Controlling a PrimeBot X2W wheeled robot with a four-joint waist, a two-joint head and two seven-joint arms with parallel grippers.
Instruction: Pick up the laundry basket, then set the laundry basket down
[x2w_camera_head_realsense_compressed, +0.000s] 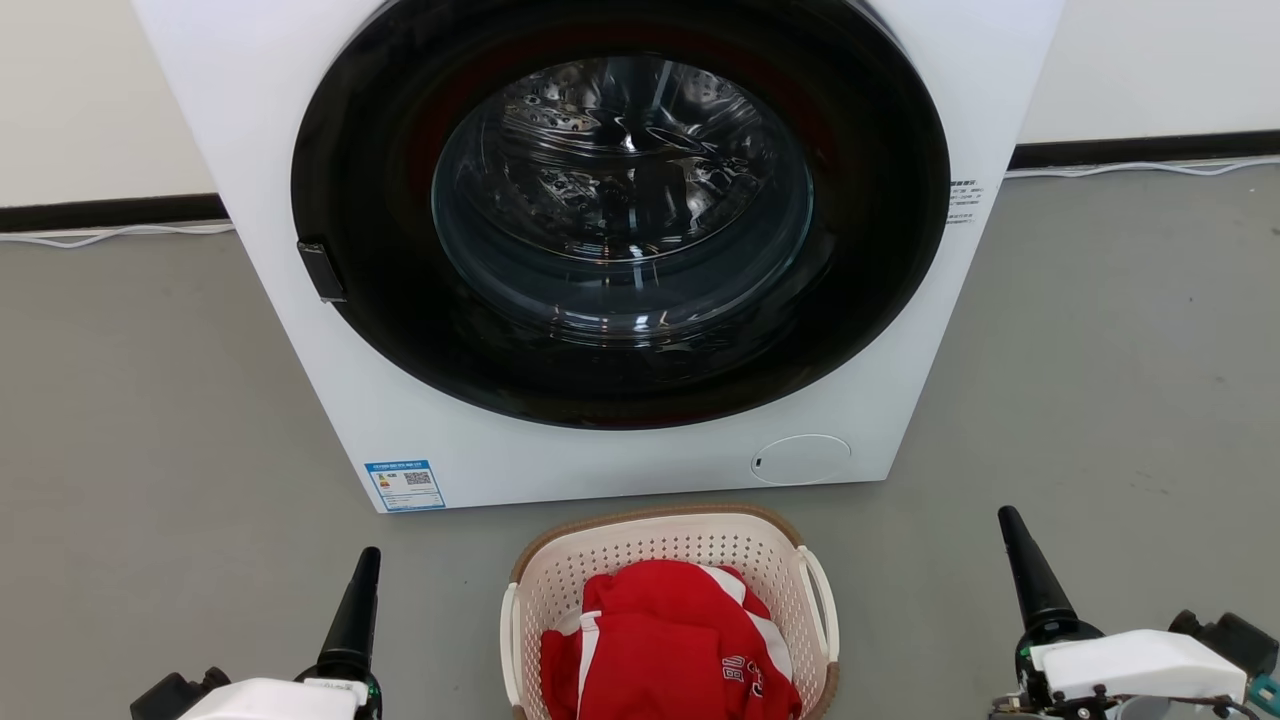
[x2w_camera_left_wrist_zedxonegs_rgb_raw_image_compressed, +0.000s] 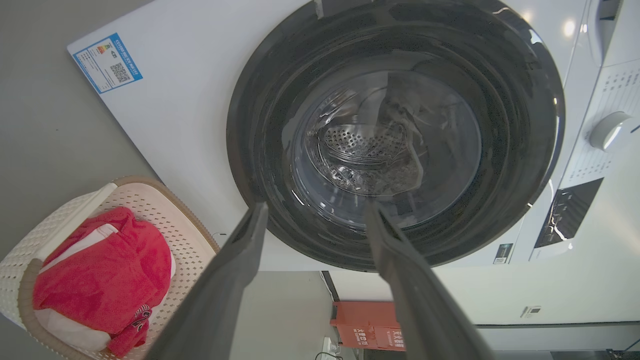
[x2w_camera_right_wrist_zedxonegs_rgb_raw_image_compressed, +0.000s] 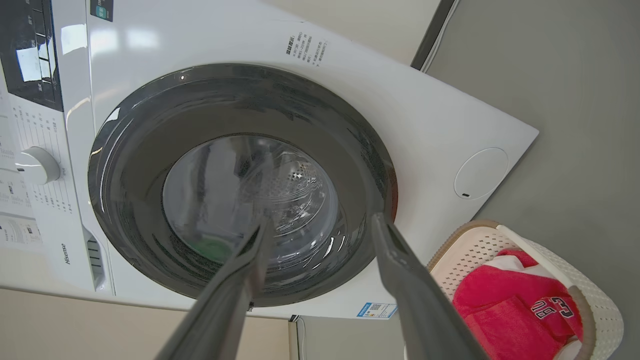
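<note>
The laundry basket (x2w_camera_head_realsense_compressed: 650, 548) sits on the grey floor just in front of the washing machine (x2w_camera_head_realsense_compressed: 420, 440), centred under its round glass door, with a red-and-white garment (x2w_camera_head_realsense_compressed: 665, 640) heaped inside. Neither arm touches it. The left end effector (x2w_camera_left_wrist_zedxonegs_rgb_raw_image_compressed: 315, 210) hangs in front of the machine's lower left corner with its fingers spread. The right end effector (x2w_camera_right_wrist_zedxonegs_rgb_raw_image_compressed: 320, 220), also spread, is out past the lower right corner.

The step in hand looks like the reach-in. Each arm should probably come inward and down to its own white side handle (x2w_camera_head_realsense_compressed: 820, 598) and close on it. The two should then lift together and level so the load does not tip out.

The basket's end farthest from the machine is cut off by the head view's bottom edge. The undersides of the handles are hidden, so the room for a finger beneath them cannot be judged. In the head view, each end effector shows as a single dark finger.
</note>
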